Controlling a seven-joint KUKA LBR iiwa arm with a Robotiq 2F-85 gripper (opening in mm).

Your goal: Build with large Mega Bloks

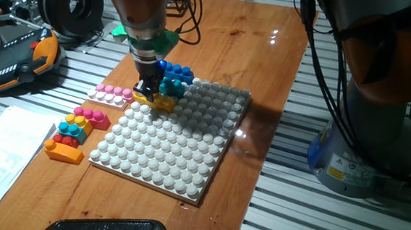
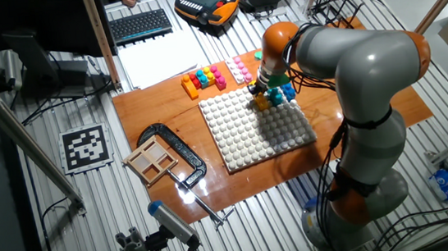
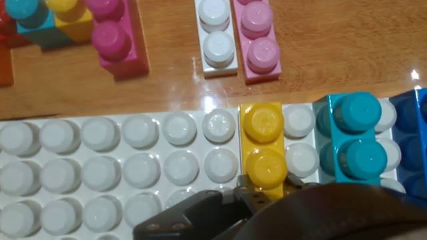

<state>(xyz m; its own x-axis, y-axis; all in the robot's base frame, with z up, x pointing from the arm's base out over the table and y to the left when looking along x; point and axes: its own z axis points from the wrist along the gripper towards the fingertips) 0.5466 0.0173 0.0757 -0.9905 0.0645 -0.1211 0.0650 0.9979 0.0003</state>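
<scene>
We see a wooden counter (image 1: pixel 260 60) carrying a big white studded baseplate (image 1: pixel 171 139), and on that plate, along its far edge near one corner, stand three of the bricks: a yellow brick (image 3: pixel 263 150), a cyan brick (image 3: pixel 357 143) just beside it with one row of white studs between them, and a dark blue brick (image 3: pixel 410 143) a row of white studs away from the cyan one at the plate's corner. Off the plate, on the bare wood near the counter's edge, a pale pink brick (image 3: pixel 259 40) and a white brick (image 3: pixel 217 37) lie side by side, touching — and further along the same edge sits a loose cluster: a deep pink brick (image 1: pixel 93 117), a small stack of cyan and yellow pieces (image 1: pixel 72 128), and an orange brick (image 1: pixel 64 150). We can make out no legible brand or lettering on any brick; a square black-and-white marker card (image 2: pixel 86 147) lies on the slatted bench beside the counter. The arm (image 2: pixel 349 56) reaches over the baseplate's far corner with its wrist pointing straight down, the gripper (image 1: pixel 149 93) set low over the yellow brick. In the hand view the dark fingers (image 3: pixel 200 210) close in around the near end of that brick, seemingly pinching it, though the contact itself is partly hidden. A black clamp (image 2: pixel 172 147) lies on the counter by its near edge.
</scene>
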